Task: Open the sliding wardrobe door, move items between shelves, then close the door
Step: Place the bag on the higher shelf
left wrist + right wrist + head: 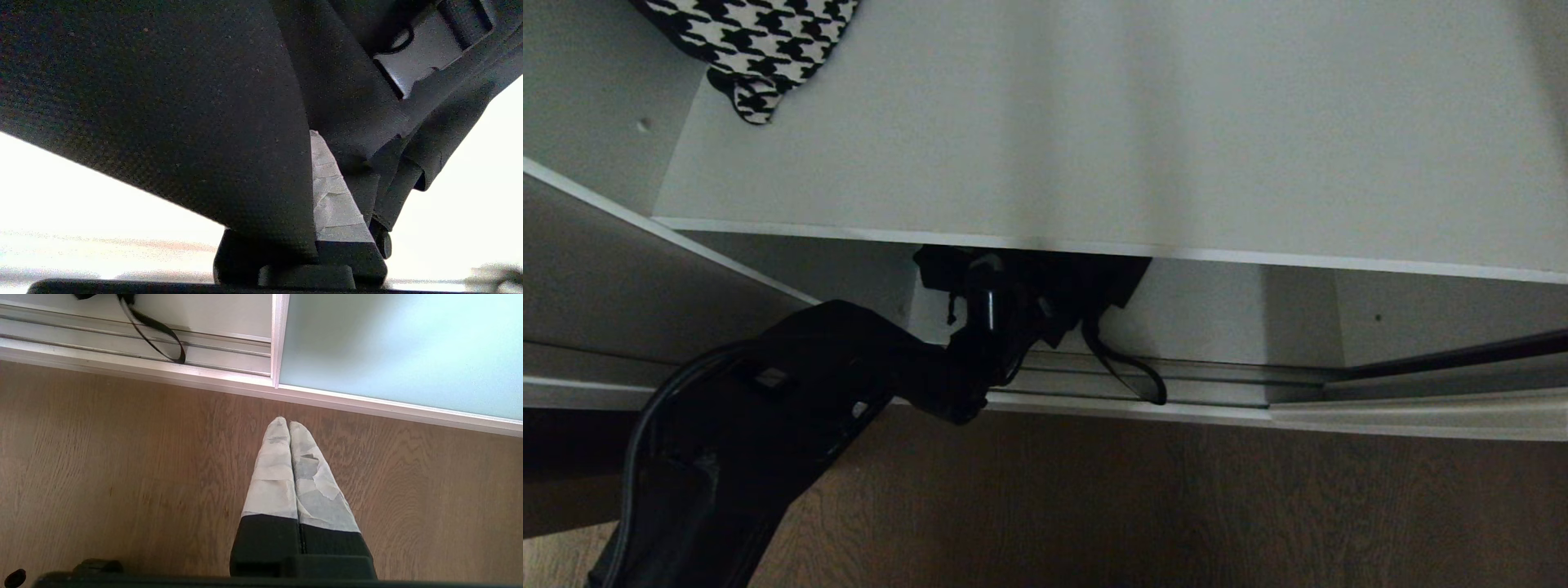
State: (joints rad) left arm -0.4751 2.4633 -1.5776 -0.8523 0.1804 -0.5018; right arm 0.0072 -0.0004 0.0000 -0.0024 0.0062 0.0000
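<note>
Beside houndstooth cloth point(756, 45), bare shelf point(1094, 122).

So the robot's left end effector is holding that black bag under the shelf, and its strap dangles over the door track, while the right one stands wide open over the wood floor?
Not quite: the right end effector is shut, fingertips touching, as the right wrist view shows. The rest holds.

I found no writing, label, brand, number or sign that I could read in any of my views. The black bag point(163, 102) and its buckle point(425, 57) carried no lettering I could make out, and the houndstooth cloth point(760, 41) bore only its pattern.
</note>
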